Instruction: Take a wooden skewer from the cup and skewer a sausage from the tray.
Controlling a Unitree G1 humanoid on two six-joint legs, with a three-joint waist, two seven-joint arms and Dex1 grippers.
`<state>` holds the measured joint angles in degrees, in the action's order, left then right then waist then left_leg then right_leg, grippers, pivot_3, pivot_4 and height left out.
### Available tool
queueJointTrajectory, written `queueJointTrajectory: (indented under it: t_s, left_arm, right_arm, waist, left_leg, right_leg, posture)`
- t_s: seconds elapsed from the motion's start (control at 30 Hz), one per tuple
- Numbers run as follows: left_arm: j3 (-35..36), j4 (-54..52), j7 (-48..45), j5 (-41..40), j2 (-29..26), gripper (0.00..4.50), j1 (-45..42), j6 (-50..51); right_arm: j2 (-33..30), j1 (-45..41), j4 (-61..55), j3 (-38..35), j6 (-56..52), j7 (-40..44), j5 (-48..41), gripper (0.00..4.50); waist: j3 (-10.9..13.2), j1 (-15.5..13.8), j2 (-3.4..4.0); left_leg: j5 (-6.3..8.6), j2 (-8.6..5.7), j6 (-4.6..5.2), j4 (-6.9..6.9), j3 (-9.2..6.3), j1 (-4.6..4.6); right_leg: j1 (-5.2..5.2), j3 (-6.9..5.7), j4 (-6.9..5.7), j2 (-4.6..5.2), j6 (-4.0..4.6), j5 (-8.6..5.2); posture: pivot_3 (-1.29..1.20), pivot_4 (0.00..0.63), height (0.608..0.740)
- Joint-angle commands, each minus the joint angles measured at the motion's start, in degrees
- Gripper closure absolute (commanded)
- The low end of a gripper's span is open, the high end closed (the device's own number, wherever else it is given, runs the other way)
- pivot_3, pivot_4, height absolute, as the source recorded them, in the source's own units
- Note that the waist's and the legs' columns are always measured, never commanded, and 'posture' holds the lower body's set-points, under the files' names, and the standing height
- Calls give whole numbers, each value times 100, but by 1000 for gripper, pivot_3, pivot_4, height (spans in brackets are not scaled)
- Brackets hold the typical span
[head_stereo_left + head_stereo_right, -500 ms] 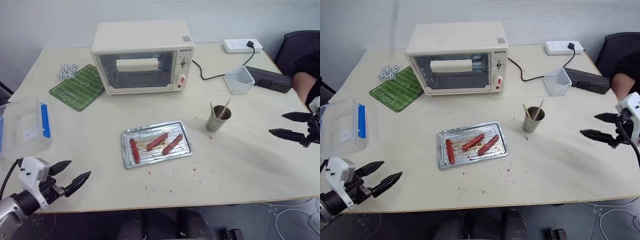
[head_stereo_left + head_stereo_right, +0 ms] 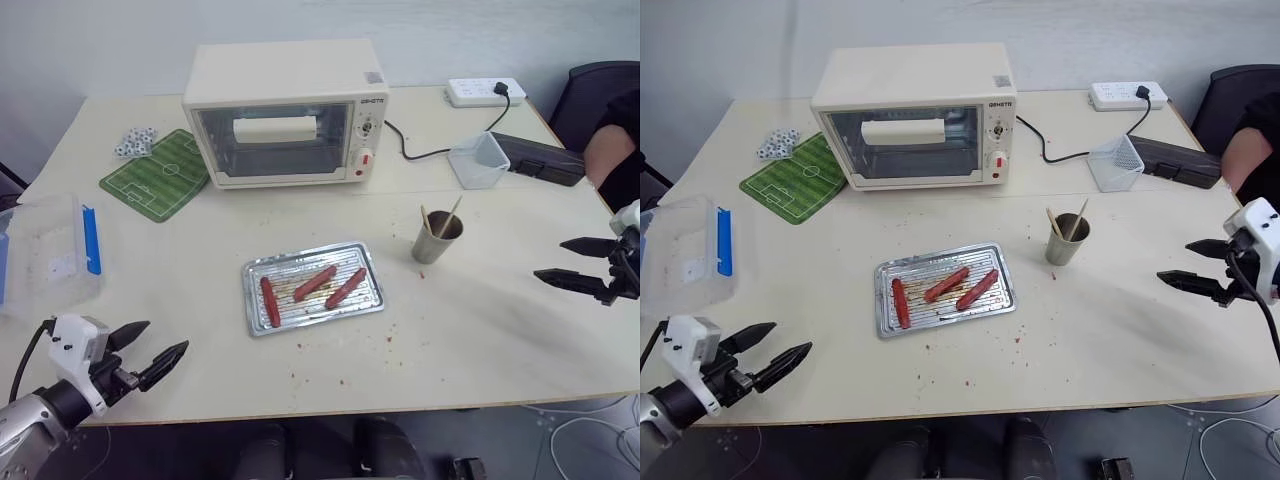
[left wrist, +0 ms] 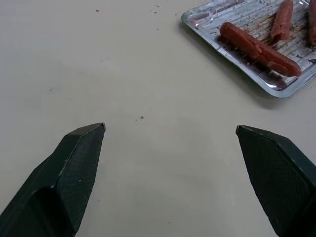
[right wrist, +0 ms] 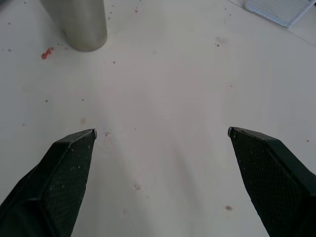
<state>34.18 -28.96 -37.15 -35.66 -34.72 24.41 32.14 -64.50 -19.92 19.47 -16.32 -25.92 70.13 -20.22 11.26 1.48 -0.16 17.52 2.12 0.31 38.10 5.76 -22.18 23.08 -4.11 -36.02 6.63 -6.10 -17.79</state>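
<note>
The silver tray (image 2: 252, 305) lies mid-table with three reddish-brown sausages on it: one sausage (image 2: 269, 301) at its left and two more (image 2: 315, 283) (image 2: 345, 288) lying slantwise. To the tray's right stands the grey-brown cup (image 2: 435, 243), with thin wooden skewers (image 2: 449, 216) sticking out of it. My left gripper (image 2: 167, 335) hovers open and empty at the table's near left edge, well short of the tray (image 3: 276, 89). Over the table's right side, my right gripper (image 2: 550, 259) is open and empty, and the cup (image 4: 81, 24) stands well apart from it.
A cream toaster oven (image 2: 285, 115) stands behind the tray. A green football-pitch mat (image 2: 155, 178) and dice (image 2: 133, 142) lie at back left. A clear box (image 2: 45, 250) sits at left. A clear tub (image 2: 478, 160), black case (image 2: 540, 158), power strip (image 2: 485, 92) and a person's arm (image 2: 608, 152) are at back right.
My right gripper has dipped slightly over the table. My left gripper has edged a little to the right. Both stay open. The person's arm has shifted.
</note>
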Motion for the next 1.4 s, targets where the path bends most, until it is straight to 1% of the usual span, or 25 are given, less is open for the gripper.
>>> queueJointTrajectory:
  t_s: [0.03,0.13,0.3,0.43,0.5,0.63,0.7,0.8,0.87,1.0,1.07,1.13,1.27,1.4]
  left_arm:
    - [-66,-79,4,-15,-54,0,-62,-8]
    - [-125,-54,27,23,-50,0,-108,-19]
    - [-256,-96,87,-74,-47,0,-316,83]
    - [-279,-320,34,-315,-159,0,-560,235]
    - [-250,-421,34,-531,-263,0,-771,381]
    - [-499,-609,76,-1140,-579,0,-1645,783]
    - [-803,-646,178,-1429,-659,0,-2276,1021]
    - [-1384,-651,188,-1585,-713,0,-3133,1207]
    - [-1713,-613,187,-1637,-674,0,-3616,1278]
    - [-2331,-339,109,-1507,-476,0,-4389,1245]
    - [-2615,-171,29,-1283,-392,0,-4626,1124]
    - [-2845,-11,-33,-1090,-287,0,-4814,1004]
    - [-3008,173,-98,-914,-165,0,-4975,891]
    - [-3099,252,-150,-800,-85,0,-5016,812]
  right_arm:
    - [-53,134,-277,-304,-72,-91,-131,49]
    - [-42,212,-314,-381,-48,-227,-145,49]
    - [138,155,-467,-538,-337,-517,-385,49]
    - [420,155,-933,-765,-827,-973,-687,49]
    - [627,84,-1160,-935,-1165,-1352,-867,49]
    - [1238,-217,-1679,-1213,-1966,-2329,-1306,49]
    - [1550,-367,-1925,-1274,-2232,-2760,-1475,49]
    - [2004,-641,-2215,-1262,-2551,-3273,-1735,49]
    - [2227,-803,-2320,-1174,-2645,-3488,-1814,49]
    - [2654,-1051,-2322,-898,-2604,-3854,-1739,49]
    - [2811,-1078,-2313,-678,-2508,-3923,-1629,417]
    - [2996,-1140,-2329,-510,-2419,-4001,-1595,417]
    - [3199,-1228,-2347,-382,-2344,-4114,-1591,417]
    - [3332,-1379,-2050,-289,-2123,-4249,-1428,417]
  waist:
    - [0,0,0]
    - [0,1,0]
    - [-1,1,-2]
    - [-1,-2,-2]
    - [-1,-7,-3]
    - [-2,-24,-4]
    - [-3,-47,-4]
    - [-3,-86,-4]
    - [-3,-90,-4]
    - [-3,-125,-5]
    - [-3,-130,-5]
    - [-3,-134,-6]
    - [-3,-134,-6]
    - [-3,-127,-6]
  left_leg:
    - [0,0,0,1,0,0]
    - [0,-1,1,1,2,0]
    - [0,-1,1,2,2,0]
    - [0,0,0,4,1,0]
    - [0,0,0,4,0,-1]
    - [-1,0,-1,12,-4,-2]
    - [-2,-1,-2,11,-6,-1]
    - [-2,-8,-3,10,-3,-2]
    - [-3,-9,-4,11,0,-3]
    - [-4,-15,-4,11,4,-4]
    - [-5,-25,-4,13,5,-4]
    - [-5,-32,-4,13,5,-4]
    - [-6,-30,-4,14,6,-14]
    - [-7,-30,-3,15,8,-19]
  right_leg:
    - [0,0,0,0,0,0]
    - [0,2,1,0,0,0]
    - [0,2,-1,-2,0,0]
    - [-1,2,-3,-1,-1,0]
    - [-1,2,-5,-1,-1,0]
    - [-3,3,-8,-1,-3,2]
    - [-6,4,-10,0,-4,2]
    - [-5,11,-15,-1,-7,4]
    - [-3,14,-40,-7,-8,4]
    - [1,18,-41,-11,-8,5]
    - [1,19,-42,-11,-9,5]
    - [1,19,-42,-12,-9,5]
    - [14,21,-43,-14,-10,5]
    - [21,23,-45,-14,-11,6]
  posture:
    - [0,150,740]
    - [0,150,740]
    - [0,150,740]
    - [0,150,740]
    - [0,150,740]
    - [0,150,740]
    - [0,150,740]
    - [0,150,740]
    - [0,150,740]
    - [0,150,740]
    - [0,150,740]
    - [0,150,740]
    - [0,150,740]
    - [0,150,740]
